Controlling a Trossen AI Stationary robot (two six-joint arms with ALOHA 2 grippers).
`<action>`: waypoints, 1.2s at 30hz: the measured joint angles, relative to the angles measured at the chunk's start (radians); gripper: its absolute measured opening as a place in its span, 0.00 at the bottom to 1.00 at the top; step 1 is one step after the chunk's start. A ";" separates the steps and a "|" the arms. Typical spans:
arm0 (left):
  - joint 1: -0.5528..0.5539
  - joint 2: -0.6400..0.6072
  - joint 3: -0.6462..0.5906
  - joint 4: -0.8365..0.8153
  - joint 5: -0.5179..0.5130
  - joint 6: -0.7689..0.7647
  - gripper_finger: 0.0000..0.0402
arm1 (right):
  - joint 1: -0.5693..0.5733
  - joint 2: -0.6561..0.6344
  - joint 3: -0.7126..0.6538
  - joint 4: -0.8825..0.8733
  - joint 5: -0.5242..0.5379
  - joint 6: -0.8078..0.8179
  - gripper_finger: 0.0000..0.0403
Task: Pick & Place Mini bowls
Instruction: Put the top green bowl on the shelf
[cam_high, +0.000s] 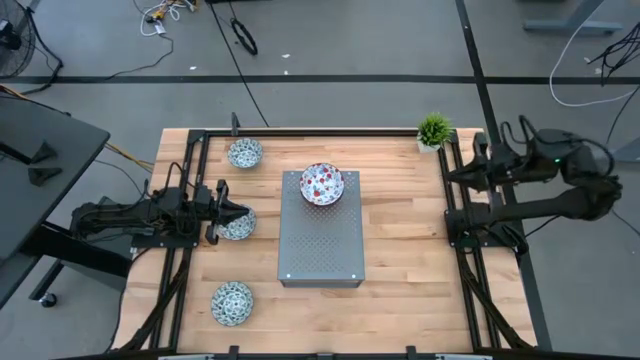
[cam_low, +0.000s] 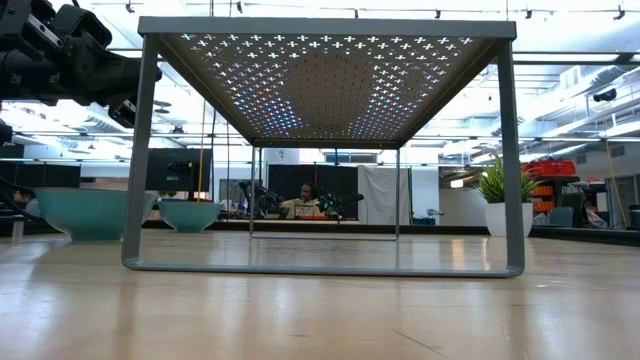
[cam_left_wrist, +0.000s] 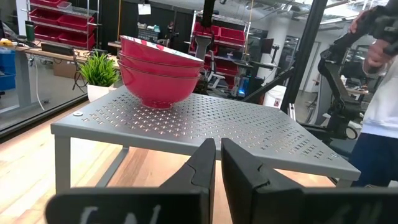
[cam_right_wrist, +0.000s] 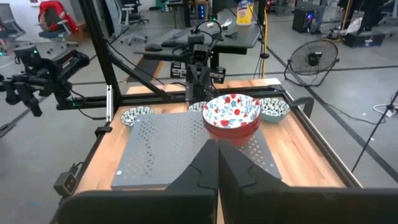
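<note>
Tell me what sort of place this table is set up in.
Most likely a robotics lab or workshop: a wooden table framed by black rails, cables on a grey floor, shelves of red bins, and more desks beyond.

Overhead looks down; low level; wrists share grey box (cam_high: 320, 228).

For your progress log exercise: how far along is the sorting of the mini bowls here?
Done: the red-speckled bowls sit stacked on the grey perforated box. In hand: the left gripper is over a blue-green bowl beside the box, nothing lifted. Left: the blue-green bowls at the far and near ends. The right gripper is moving, shut.
</note>
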 joint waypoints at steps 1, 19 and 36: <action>0.000 0.000 0.000 0.000 0.000 0.000 0.08 | 0.000 0.007 0.020 -0.016 0.000 0.000 0.00; 0.000 0.000 0.000 0.000 0.000 0.000 0.08 | 0.000 0.047 0.284 -0.243 0.011 0.006 0.00; 0.000 0.000 0.000 0.000 0.000 0.000 0.08 | 0.000 0.046 0.353 -0.320 0.009 0.018 0.00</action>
